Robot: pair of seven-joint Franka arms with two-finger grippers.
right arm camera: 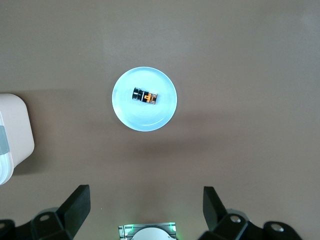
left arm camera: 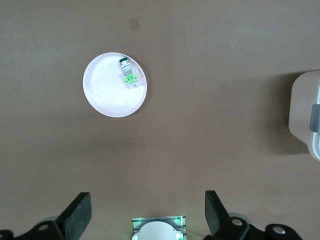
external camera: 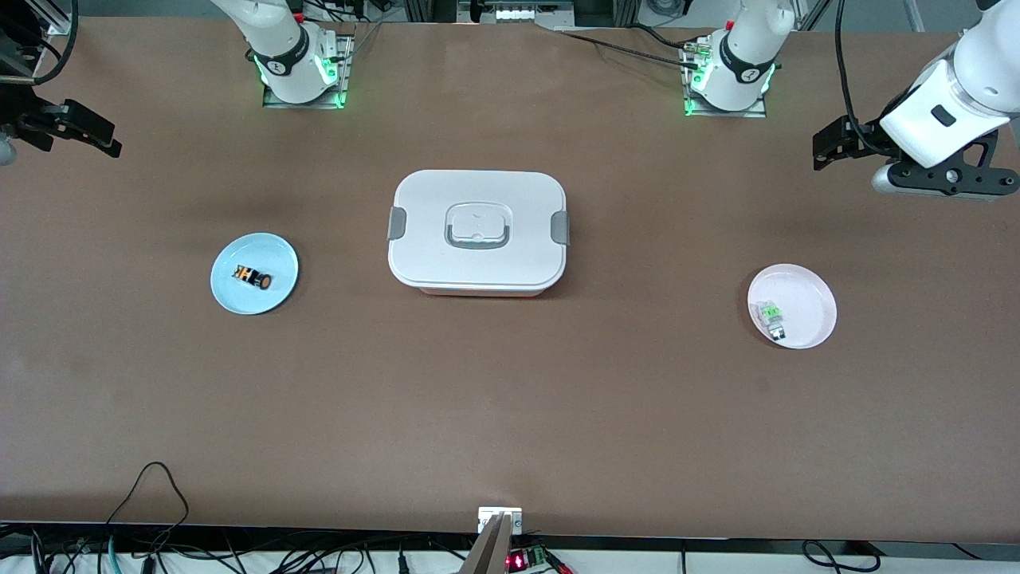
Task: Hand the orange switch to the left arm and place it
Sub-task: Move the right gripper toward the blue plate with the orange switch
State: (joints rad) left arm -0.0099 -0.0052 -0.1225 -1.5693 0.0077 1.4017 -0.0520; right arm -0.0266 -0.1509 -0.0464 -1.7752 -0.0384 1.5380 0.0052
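From the front, both my arms wait high, the box (external camera: 478, 231) between them; my left gripper (left arm camera: 147, 212) gapes over the pink plate; below my wide right gripper (right arm camera: 146, 207), the orange switch (right arm camera: 145, 96) awaits pickup.

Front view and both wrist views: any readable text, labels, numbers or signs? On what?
None can be read.
Round black badges on the two arm bases: white mark, too small to read.
Orange switch on the blue plate: orange markings, no legible characters.
Green-and-clear part on the pink plate: no legible label.
White box lid: no print visible.
Red display at the table edge: blurred.
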